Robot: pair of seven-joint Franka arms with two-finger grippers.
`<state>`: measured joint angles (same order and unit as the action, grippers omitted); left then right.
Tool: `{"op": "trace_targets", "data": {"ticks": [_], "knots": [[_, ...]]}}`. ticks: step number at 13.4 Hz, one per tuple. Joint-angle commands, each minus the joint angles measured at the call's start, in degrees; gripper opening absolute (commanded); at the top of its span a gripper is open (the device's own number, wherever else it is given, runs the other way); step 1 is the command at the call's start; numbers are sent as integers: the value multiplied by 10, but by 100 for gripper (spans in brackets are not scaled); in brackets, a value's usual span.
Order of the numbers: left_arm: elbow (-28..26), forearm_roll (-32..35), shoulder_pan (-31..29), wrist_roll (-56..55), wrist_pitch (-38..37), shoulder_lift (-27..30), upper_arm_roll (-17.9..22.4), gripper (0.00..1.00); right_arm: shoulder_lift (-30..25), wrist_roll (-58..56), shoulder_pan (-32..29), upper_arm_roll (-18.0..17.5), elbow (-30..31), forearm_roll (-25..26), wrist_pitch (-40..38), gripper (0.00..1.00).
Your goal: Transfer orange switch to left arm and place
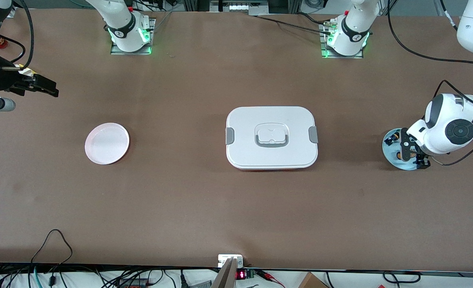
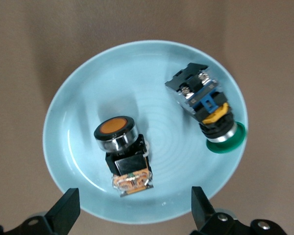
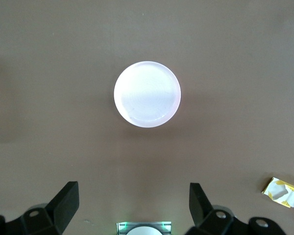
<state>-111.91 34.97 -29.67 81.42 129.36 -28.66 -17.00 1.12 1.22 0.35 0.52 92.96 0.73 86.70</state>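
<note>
White box (image 1: 272,138) at mid-counter, between pink plate (image 1: 107,143) and blue plate (image 2: 88,127); on the latter, orange switch (image 2: 122,154), black-bodied with orange cap, lying beside a green-capped switch (image 2: 208,107); left gripper (image 2: 132,213) above it, jaws wide; right gripper (image 3: 130,208) waiting high above the pink plate, jaws wide.

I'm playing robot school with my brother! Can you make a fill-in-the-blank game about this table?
1. The orange switch lies on the light ___ plate.
2. The left tool hovers over that plate with its fingers ___.
3. The box sits between that plate and the ___ plate.
4. The right tool waits at the right arm's end, holding ___.

Missing words: blue; open; pink; nothing
</note>
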Motion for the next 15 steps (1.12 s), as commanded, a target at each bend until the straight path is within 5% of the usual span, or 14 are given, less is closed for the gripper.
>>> {"op": "trace_targets", "data": {"ticks": [1,5,8,15], "knots": [[17,1,-1,-37,-125,66,-54,100,-8,-6,1,4,5,-17,15,100],[124,-70,4,-124,-360,66,-143,100,-13,-16,5,-3,2,-9,12,100],[161,-119,6,-269,-456,69,-203,100,-13,-16,8,-2,-4,-8,13,100],[268,-255,30,-622,-593,74,-228,100,-10,-17,7,-2,-10,-6,10,100]]}}
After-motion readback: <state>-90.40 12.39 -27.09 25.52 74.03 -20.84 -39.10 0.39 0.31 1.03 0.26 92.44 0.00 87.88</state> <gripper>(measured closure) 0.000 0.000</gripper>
